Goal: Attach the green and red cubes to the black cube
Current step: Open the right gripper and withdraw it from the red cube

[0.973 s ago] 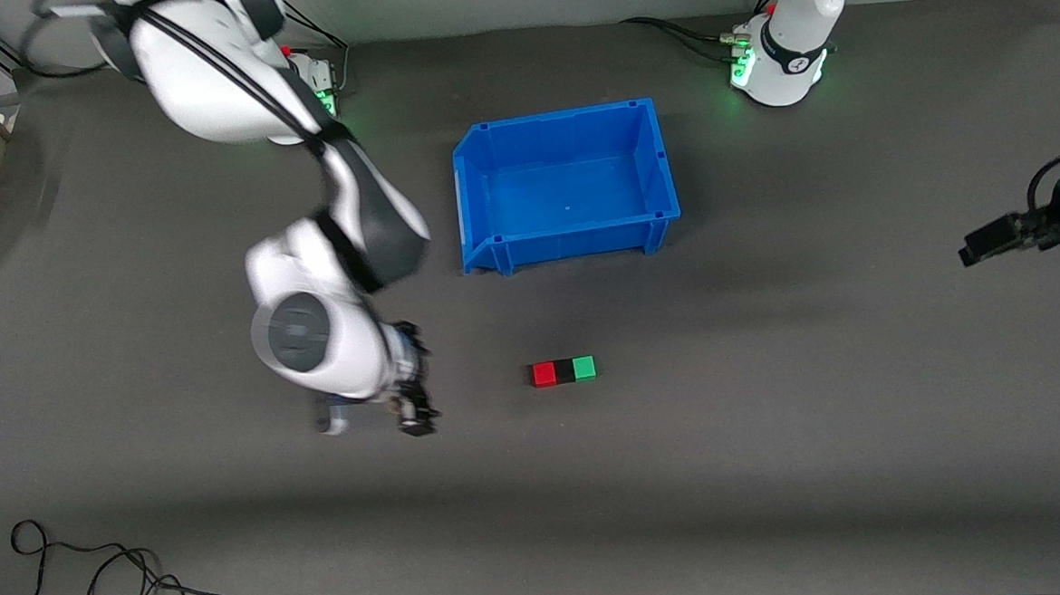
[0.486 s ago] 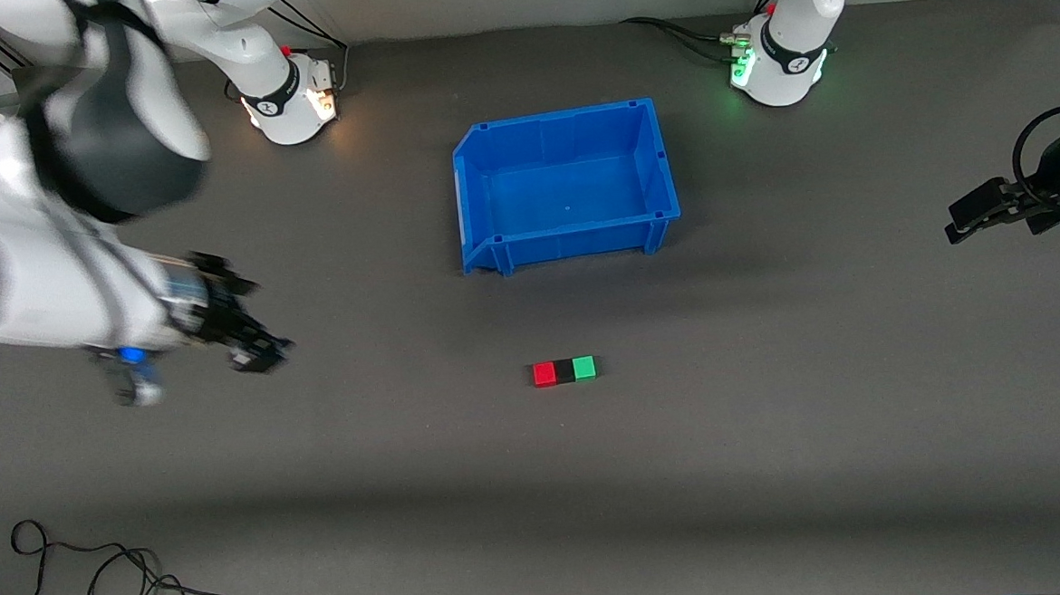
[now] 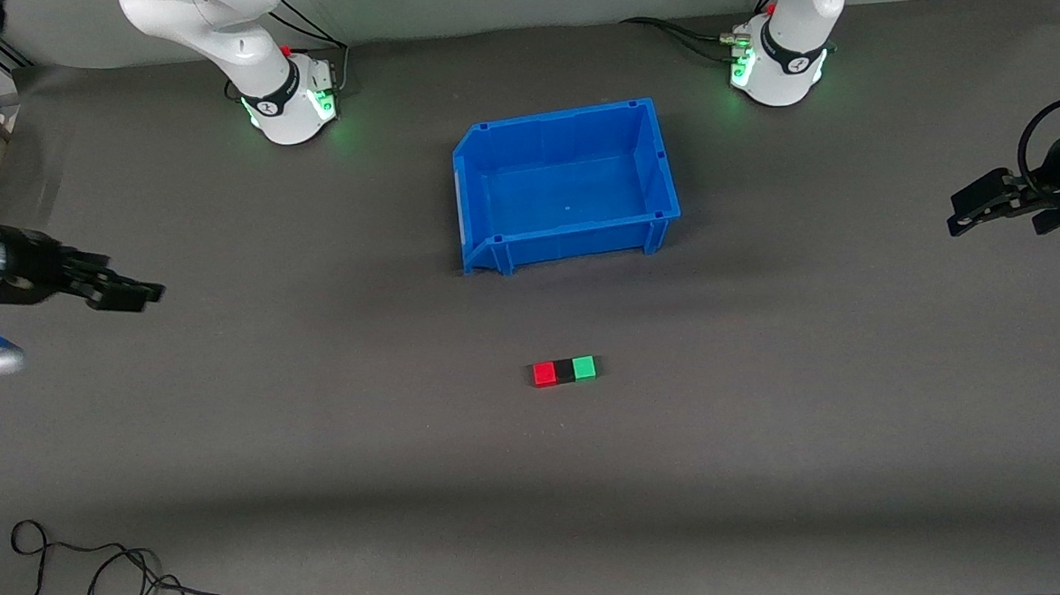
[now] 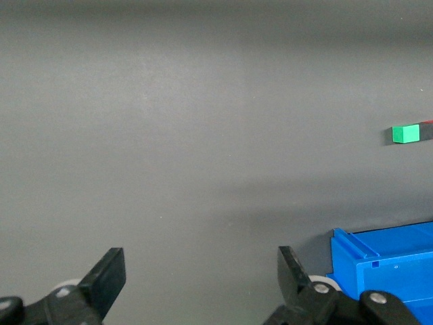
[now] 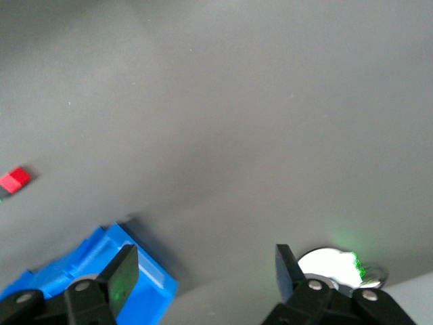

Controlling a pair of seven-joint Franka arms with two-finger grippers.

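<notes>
red cube [image 3: 544, 374], black cube [image 3: 564, 371] and green cube [image 3: 584, 368] sit joined at the blue bin's [image 3: 659, 159] six o'clock; task looks done. left gripper [image 3: 968, 211] and right gripper [image 3: 127, 292] hover open, empty, over the bench [image 3: 775, 466] ends.

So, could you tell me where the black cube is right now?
In the front view the black cube sits on the table between the red cube and the green cube, touching both, nearer the camera than the blue bin.
</notes>
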